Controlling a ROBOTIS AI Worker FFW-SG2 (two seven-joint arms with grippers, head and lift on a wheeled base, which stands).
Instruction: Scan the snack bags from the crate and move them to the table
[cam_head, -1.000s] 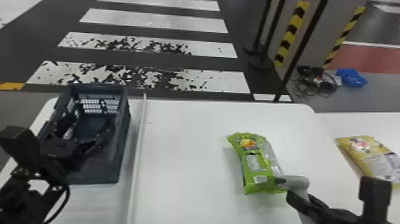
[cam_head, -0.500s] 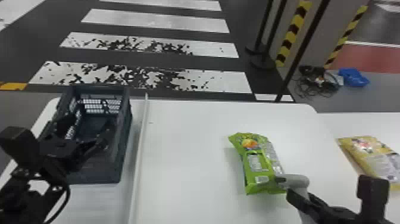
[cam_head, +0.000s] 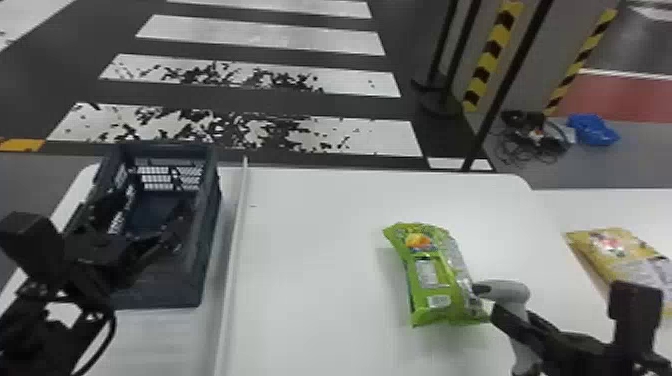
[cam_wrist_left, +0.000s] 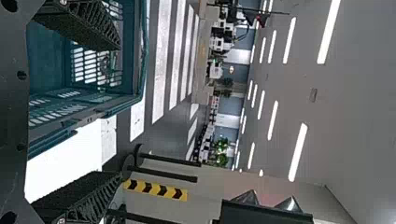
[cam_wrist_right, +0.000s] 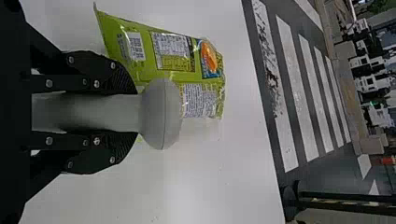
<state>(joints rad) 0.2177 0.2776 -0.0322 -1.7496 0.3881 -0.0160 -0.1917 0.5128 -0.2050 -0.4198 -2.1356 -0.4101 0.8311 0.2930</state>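
Note:
In the head view, my left gripper (cam_head: 150, 250) is over the dark crate (cam_head: 192, 295); the left wrist view has that gripper (cam_wrist_left: 93, 112) with fingers wide apart beside the crate (cam_wrist_left: 84, 107). A green snack bag (cam_head: 430, 275) lies on the table, its printed back up. My right gripper (cam_head: 515, 320) holds a grey scanner (cam_head: 505, 290), whose head is at the bag's right edge. Seen from the right wrist, the gripper (cam_wrist_right: 128, 112) is shut around the scanner's handle, and the scanner head (cam_wrist_right: 161, 114) covers part of the green bag (cam_wrist_right: 173, 51).
A yellow snack bag (cam_head: 610, 250) lies to the right on the white surface. A thin pale strip (cam_head: 235, 255) runs along the table (cam_head: 320, 260) between crate and green bag. Barrier posts, cables and a blue item (cam_head: 592, 130) are on the floor beyond.

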